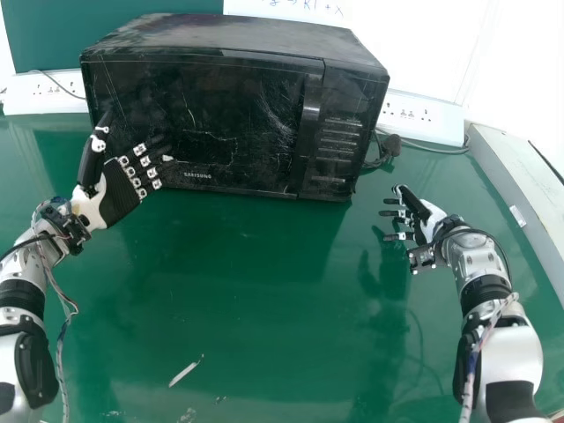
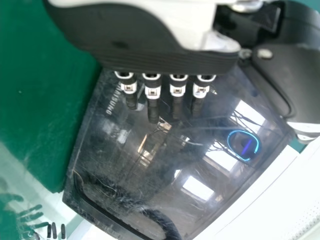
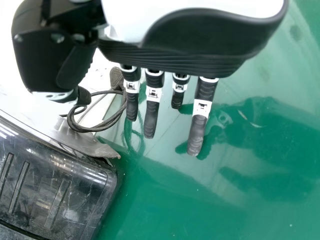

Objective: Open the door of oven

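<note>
Oven door is near the open left hand, right hand open.

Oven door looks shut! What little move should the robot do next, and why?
I think the right hand should ease leftward, toward the edge of the door beside the button panel. The door looks shut, and this open hand is out past the panel, while the left hand is over by the door's other side.
</note>
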Robot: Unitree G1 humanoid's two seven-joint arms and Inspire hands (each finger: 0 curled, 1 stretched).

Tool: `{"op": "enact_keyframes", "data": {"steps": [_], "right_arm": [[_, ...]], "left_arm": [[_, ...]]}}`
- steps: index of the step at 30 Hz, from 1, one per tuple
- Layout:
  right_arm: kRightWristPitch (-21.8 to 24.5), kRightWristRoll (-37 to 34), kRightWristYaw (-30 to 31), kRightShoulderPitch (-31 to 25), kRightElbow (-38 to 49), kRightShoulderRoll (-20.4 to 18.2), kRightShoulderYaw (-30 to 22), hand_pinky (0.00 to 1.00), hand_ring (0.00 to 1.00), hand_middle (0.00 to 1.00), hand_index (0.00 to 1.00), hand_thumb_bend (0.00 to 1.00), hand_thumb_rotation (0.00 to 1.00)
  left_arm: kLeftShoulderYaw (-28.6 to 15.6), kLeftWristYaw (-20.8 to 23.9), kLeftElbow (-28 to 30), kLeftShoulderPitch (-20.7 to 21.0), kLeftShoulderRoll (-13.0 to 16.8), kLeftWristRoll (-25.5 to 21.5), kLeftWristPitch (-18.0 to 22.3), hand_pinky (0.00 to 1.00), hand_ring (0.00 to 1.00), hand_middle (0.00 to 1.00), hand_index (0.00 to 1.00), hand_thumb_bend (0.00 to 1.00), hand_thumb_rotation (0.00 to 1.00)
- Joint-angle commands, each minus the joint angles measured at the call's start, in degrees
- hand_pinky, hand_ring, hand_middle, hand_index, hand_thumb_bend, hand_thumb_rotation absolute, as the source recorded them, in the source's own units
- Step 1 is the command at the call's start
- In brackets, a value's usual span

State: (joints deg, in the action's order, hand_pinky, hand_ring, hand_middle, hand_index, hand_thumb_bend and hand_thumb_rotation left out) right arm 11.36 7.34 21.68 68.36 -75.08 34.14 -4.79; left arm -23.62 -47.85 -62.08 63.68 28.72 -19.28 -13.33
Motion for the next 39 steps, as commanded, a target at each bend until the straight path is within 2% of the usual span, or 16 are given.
{"op": "enact_keyframes", "data": {"steps": [1, 6, 7, 9, 12, 16, 18, 24, 30, 32, 35, 39], "right_arm": [[1.61, 0.49, 0.83, -2.41, -1.54, -0.82, 0.48, 0.6, 0.69, 0.76, 0.86, 0.55, 0.56], [1.84, 0.09, 0.87, -2.43, -1.63, -0.7, 0.08, 0.59, 0.69, 0.76, 0.87, 0.55, 0.55], [1.82, -0.05, 0.69, -2.48, -1.61, -0.7, -0.08, 0.58, 0.68, 0.76, 0.87, 0.56, 0.52], [1.67, -0.1, 0.56, -2.57, -1.57, -0.7, -0.22, 0.57, 0.66, 0.75, 0.87, 0.56, 0.51], [1.24, 0.28, 0.7, -2.73, -1.57, -0.65, -0.04, 0.58, 0.68, 0.76, 0.86, 0.57, 0.51], [1.23, 0.69, 0.86, -2.62, -1.61, -0.69, 0.42, 0.57, 0.65, 0.74, 0.85, 0.56, 0.56], [1.7, 0.38, 0.68, -2.47, -1.64, -0.77, 0.19, 0.58, 0.68, 0.75, 0.86, 0.56, 0.54], [1.85, 0.26, 0.36, -2.48, -1.72, -0.91, 0.03, 0.52, 0.64, 0.73, 0.85, 0.54, 0.54], [1.39, 0.1, 0.44, -2.82, -1.69, -1.12, -0.15, 0.55, 0.69, 0.78, 0.87, 0.54, 0.54], [1.62, 0.05, -0.21, -2.87, -1.73, -1.3, -0.3, 0.56, 0.68, 0.77, 0.86, 0.53, 0.55], [1.13, 0.31, -0.09, -3.08, -1.75, -1.32, -0.16, 0.53, 0.64, 0.77, 0.87, 0.53, 0.54], [1.24, 0.24, -0.35, -3.14, -1.81, -1.42, -0.29, 0.59, 0.69, 0.76, 0.86, 0.54, 0.53]], "left_arm": [[0.48, -0.4, 1.69, -1.59, -0.79, -1.12, -0.84, 0.83, 0.96, 1.0, 1.0, 1.0, 0.9], [0.53, -0.35, 4.36, -2.31, -1.52, -1.89, -1.84, 0.89, 0.97, 1.0, 1.0, 1.0, 0.88], [0.67, -0.39, 5.13, -2.54, -1.66, -2.09, -2.0, 0.92, 0.98, 1.0, 1.0, 1.0, 0.88], [0.91, -0.35, 6.17, -2.92, -1.81, -2.32, -2.09, 0.93, 0.98, 1.0, 1.0, 1.0, 0.87], [1.27, 0.03, 7.73, -3.44, -2.11, -2.48, -2.34, 0.91, 0.97, 1.0, 1.0, 1.0, 0.85], [1.93, 1.31, 10.49, -4.41, -2.61, -2.44, -2.82, 0.9, 0.96, 1.0, 1.0, 1.0, 0.87], [2.07, 0.9, 11.38, -4.86, -2.88, -2.92, -3.1, 0.91, 0.97, 1.0, 1.0, 1.0, 0.88], [2.38, 0.86, 13.09, -5.23, -3.65, -4.02, -5.15, 0.89, 1.0, 1.0, 1.0, 1.0, 0.88], [4.82, 1.4, 13.1, -4.14, -4.02, -2.3, -2.67, 0.85, 0.99, 1.0, 1.0, 1.0, 0.89], [5.39, 1.81, 13.48, -3.97, -3.98, -2.13, -2.38, 0.85, 0.99, 1.0, 1.0, 1.0, 0.88], [6.36, 1.7, 13.61, -3.71, -3.41, -1.43, -1.93, 0.84, 0.98, 1.0, 1.0, 1.0, 0.89], [7.18, 0.84, 14.99, -3.93, -2.94, -1.47, -1.22, 0.85, 0.99, 1.0, 1.0, 1.0, 0.92]]}}
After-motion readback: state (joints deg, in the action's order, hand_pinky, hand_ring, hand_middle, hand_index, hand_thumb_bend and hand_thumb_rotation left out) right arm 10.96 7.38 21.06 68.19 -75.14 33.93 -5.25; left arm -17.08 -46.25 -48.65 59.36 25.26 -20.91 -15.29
